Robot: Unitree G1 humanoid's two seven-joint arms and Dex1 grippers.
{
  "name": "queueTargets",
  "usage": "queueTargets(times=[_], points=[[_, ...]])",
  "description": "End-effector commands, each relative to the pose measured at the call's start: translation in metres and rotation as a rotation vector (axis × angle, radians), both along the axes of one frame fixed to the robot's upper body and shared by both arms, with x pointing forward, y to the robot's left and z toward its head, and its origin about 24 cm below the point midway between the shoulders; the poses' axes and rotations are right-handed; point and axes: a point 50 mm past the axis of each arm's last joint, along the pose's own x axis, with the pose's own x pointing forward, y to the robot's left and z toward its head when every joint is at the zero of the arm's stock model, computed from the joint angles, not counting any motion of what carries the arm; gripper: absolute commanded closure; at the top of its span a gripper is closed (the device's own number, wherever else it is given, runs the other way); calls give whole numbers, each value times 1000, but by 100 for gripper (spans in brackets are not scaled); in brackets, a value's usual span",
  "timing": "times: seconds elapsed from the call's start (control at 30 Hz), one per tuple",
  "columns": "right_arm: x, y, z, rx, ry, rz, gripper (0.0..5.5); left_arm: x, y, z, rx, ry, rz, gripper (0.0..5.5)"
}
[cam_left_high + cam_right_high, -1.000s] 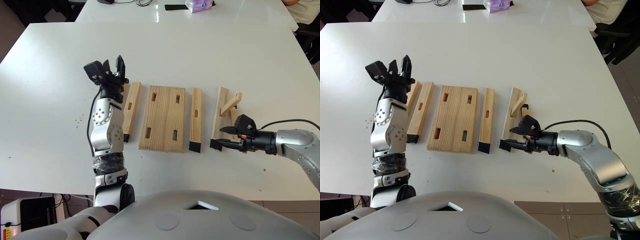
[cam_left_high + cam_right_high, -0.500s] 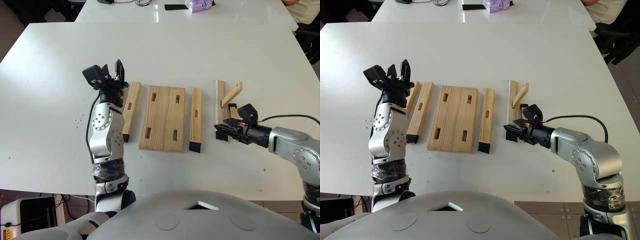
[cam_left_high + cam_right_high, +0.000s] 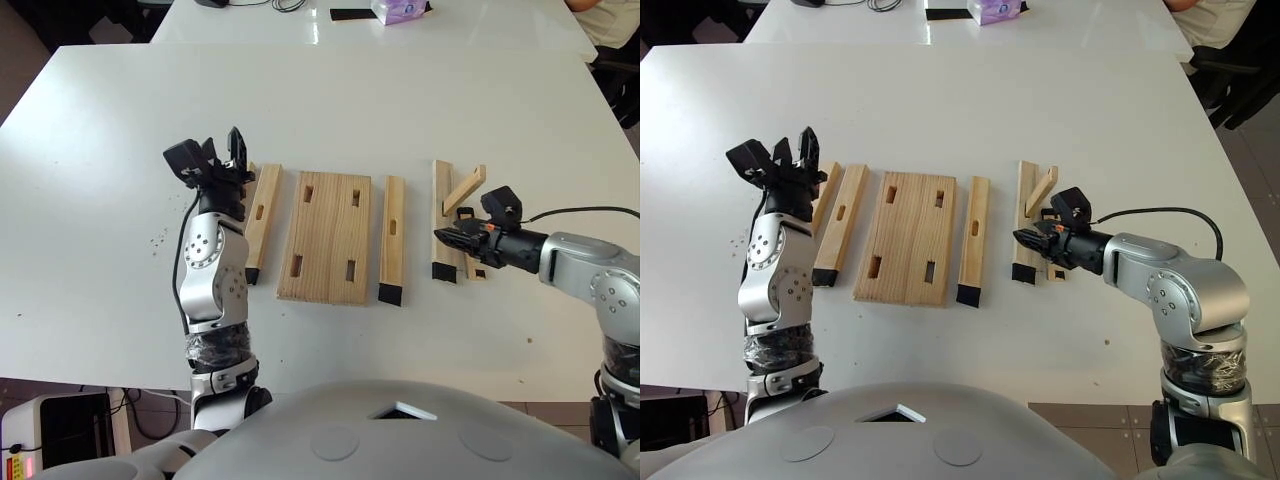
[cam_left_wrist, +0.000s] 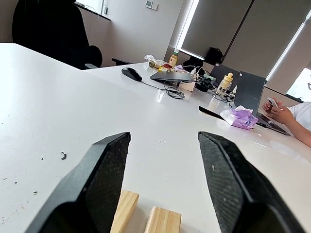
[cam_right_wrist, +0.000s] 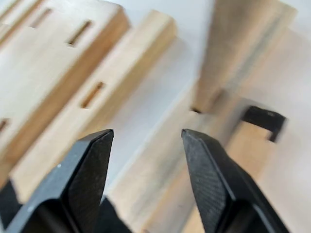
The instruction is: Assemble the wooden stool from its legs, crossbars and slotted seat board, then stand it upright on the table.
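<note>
Seat board [image 3: 325,237] between left leg [image 3: 263,215], middle leg [image 3: 392,238]; tissue pack [image 3: 400,10] beyond.

Seat board [image 3: 325,237]: pale bare wood, matt, grain visible. Legs [image 3: 392,232]: same wood, black-capped ends. Bench [image 3: 400,110]: smooth white, faint gloss. Left claw [image 4: 164,138]: matt black plastic.

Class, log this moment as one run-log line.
left gripper: open, raised by left legs | right gripper: open at rightmost leg with crossbar | seat board: flat, unassembled
</note>
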Motion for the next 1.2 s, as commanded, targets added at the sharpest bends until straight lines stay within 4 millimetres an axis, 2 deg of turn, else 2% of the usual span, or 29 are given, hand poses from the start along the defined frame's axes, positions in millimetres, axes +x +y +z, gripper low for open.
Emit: queueTargets(times=[0.03, 0.2, 0.57, 0.8, 1.2], points=[[3, -2, 0, 11, -15, -34, 291, 3, 3, 1, 11, -1, 3, 290], [1, 0, -4, 21, 2, -57, 291, 6, 2, 1, 10, -3, -4, 290], [0, -1, -9, 5, 5, -91, 130, 5, 5, 0, 13, 3, 0, 290], [-4, 6, -17, 9, 44, -82, 14, 7, 3, 0, 12, 4, -3, 290], [-3, 6, -18, -72, 11, -15, 11, 7, 3, -1, 2, -1, 7, 290]])
